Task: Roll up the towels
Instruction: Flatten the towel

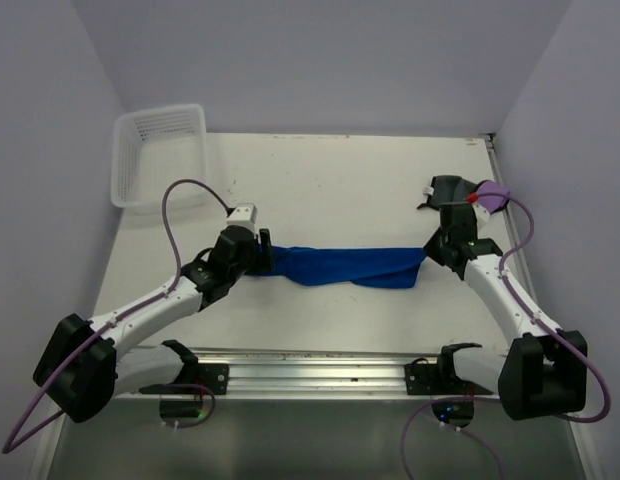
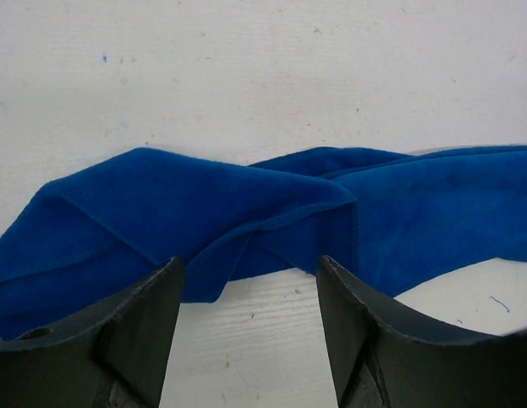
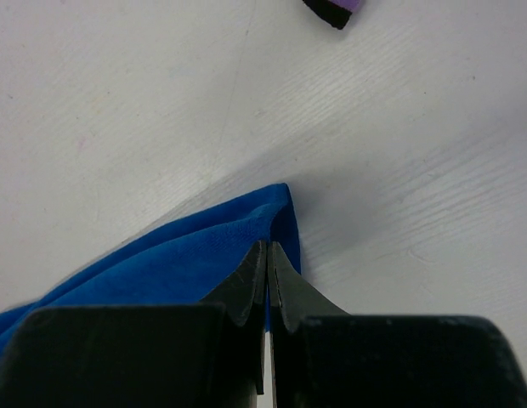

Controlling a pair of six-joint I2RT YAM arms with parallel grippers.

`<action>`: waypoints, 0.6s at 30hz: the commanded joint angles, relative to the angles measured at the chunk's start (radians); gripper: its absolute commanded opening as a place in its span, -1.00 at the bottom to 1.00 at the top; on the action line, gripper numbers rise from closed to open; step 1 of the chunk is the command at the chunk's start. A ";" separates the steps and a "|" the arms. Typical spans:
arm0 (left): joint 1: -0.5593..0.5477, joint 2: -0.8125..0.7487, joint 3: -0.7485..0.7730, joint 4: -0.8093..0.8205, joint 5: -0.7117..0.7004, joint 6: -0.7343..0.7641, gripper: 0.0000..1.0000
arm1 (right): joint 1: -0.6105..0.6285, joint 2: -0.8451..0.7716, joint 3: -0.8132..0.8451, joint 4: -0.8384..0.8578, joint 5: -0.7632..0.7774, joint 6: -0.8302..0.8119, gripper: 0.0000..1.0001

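Note:
A blue towel (image 1: pixel 345 266) lies stretched and bunched into a long strip across the middle of the white table. My left gripper (image 1: pixel 262 255) is at its left end, open, its fingers (image 2: pixel 136 327) above the towel, tips over its near edge. My right gripper (image 1: pixel 430 250) is at the towel's right end and is shut on its corner (image 3: pixel 268 223), which it holds slightly lifted off the table.
A white plastic basket (image 1: pixel 158 153) stands at the table's far left corner. A black and purple object (image 1: pixel 488 195) lies near the right edge behind the right arm. A metal rail (image 1: pixel 310 365) runs along the near edge.

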 commanded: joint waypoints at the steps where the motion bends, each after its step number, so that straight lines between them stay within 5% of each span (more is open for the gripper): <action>1: -0.001 -0.062 -0.066 -0.023 -0.083 -0.088 0.34 | -0.021 0.006 0.009 0.060 -0.038 -0.043 -1.00; 18: 0.001 -0.049 -0.183 0.167 -0.242 -0.063 0.14 | -0.047 0.038 -0.017 0.116 -0.096 -0.080 -1.00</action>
